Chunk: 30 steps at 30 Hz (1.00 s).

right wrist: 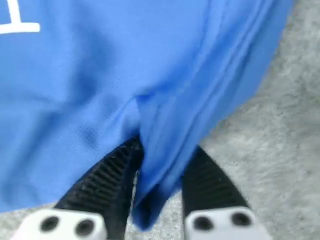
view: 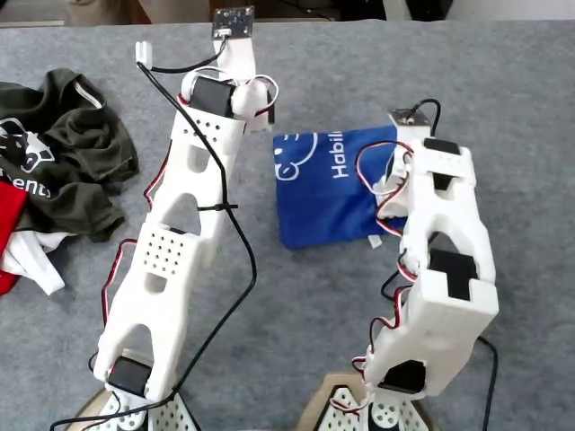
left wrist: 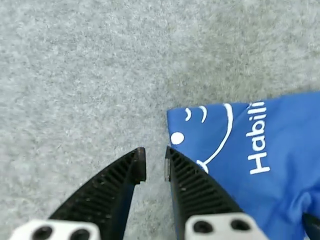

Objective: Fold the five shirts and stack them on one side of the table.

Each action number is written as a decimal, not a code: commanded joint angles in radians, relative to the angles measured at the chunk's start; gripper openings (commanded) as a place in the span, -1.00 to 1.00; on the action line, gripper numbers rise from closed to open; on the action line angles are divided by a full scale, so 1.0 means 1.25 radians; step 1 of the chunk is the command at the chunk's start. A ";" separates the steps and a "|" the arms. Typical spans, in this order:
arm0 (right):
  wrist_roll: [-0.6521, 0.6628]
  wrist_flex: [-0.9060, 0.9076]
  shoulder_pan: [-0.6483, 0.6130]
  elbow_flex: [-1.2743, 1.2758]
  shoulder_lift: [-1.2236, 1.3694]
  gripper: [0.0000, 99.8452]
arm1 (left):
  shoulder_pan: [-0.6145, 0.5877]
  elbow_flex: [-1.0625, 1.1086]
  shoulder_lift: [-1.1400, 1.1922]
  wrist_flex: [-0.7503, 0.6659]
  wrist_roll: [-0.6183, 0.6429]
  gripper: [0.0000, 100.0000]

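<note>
In the high view the blue shirt lies as a rough rectangle in the middle of the table, between my two arms. The left arm stretches out to the shirt's far left corner, and the right arm hangs over its right edge. A dark green shirt, a red shirt and a white shirt sit heaped at the table's left edge, well apart from it. In the left wrist view the left gripper has its fingers narrowly parted with bare table between them. The shirt's corner lies just beside one fingertip, and the cloth runs off toward the right arm's side. In the right wrist view the right gripper is pinching a fold of the blue shirt's edge. I judge the next move turns on that left corner. It sits beside the jaws rather than between them, so I would spread the left gripper and sidestep onto the cloth.
</note>
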 commanded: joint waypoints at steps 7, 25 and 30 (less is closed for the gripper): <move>-0.007 0.050 0.090 -0.034 -0.091 -0.99 | -0.065 -0.045 -0.107 0.025 -0.018 -0.84; 0.415 0.182 0.741 -0.030 -0.282 -0.99 | -0.104 -0.045 -0.185 0.042 -0.082 -0.84; 0.555 0.179 0.921 -0.033 -0.282 -0.99 | -0.104 -0.045 -0.185 0.042 -0.099 -0.84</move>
